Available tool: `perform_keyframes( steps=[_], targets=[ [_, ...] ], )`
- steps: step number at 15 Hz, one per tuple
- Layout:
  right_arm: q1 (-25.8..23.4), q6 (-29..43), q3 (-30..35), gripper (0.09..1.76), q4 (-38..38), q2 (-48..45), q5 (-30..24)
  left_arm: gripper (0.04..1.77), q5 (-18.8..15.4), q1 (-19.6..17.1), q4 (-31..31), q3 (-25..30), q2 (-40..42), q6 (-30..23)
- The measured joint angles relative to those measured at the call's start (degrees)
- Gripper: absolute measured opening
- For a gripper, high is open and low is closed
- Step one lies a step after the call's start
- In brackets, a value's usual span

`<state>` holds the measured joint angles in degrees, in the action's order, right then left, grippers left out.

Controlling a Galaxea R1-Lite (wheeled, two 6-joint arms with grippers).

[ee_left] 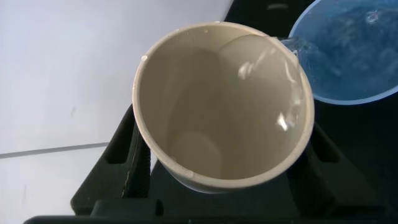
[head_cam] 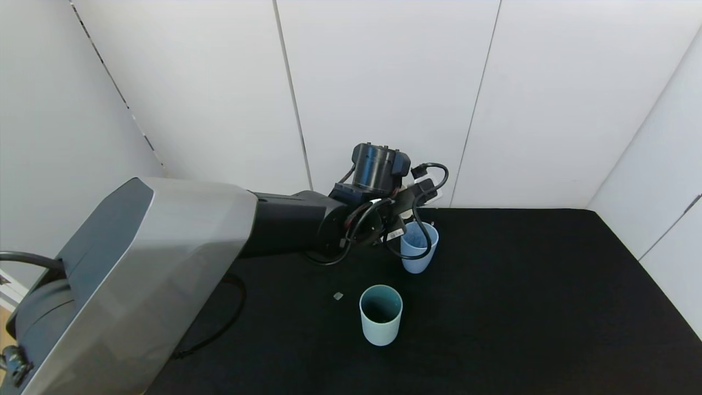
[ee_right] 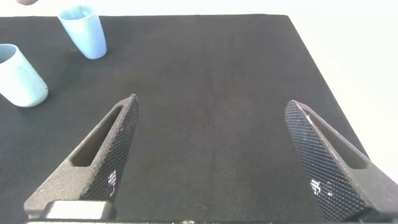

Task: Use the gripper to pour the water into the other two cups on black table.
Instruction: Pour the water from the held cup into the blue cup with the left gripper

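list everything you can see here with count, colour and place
blue cup: 1, periwinkle blue, upright at the back of the table, water streaming into it
teal cup: 1, pale teal, upright nearer the robot than the blue cup, apart from it
cream cup: 1, beige, tilted in the left end effector, its lip over the blue cup
water: 1 clear stream, running off the cream cup's lip
small scrap: 1, grey, left of the teal cup
black table: 1, matte black
left end effector: 1, black, shut on the cream cup
right end effector: 1, black, open over bare table, idle
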<state>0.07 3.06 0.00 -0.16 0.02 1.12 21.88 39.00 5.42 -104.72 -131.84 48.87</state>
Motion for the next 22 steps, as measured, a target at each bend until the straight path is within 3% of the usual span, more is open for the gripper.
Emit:
perform_keyframes(
  steps=[8, 12, 18, 22],
  targets=[
    [0.0, 0.0, 0.0, 1.71, 0.0, 0.0, 0.0, 1.23, -0.3, 0.4, 1.1, 1.9, 1.1, -1.2],
    [0.0, 0.0, 0.0, 1.71, 0.0, 0.0, 0.0, 1.23, -0.8, 0.2, 3.9, 5.0, 2.0, -5.7],
    [-0.1, 0.0, 0.0, 1.71, 0.0, 0.0, 0.0, 1.22, -6.7, 0.0, 5.8, 12.1, 6.3, -14.4],
    [-0.1, 0.0, 0.0, 1.71, 0.0, 0.0, 0.0, 1.22, -10.1, -0.9, 10.6, 21.2, 12.0, -20.0]
  ],
)
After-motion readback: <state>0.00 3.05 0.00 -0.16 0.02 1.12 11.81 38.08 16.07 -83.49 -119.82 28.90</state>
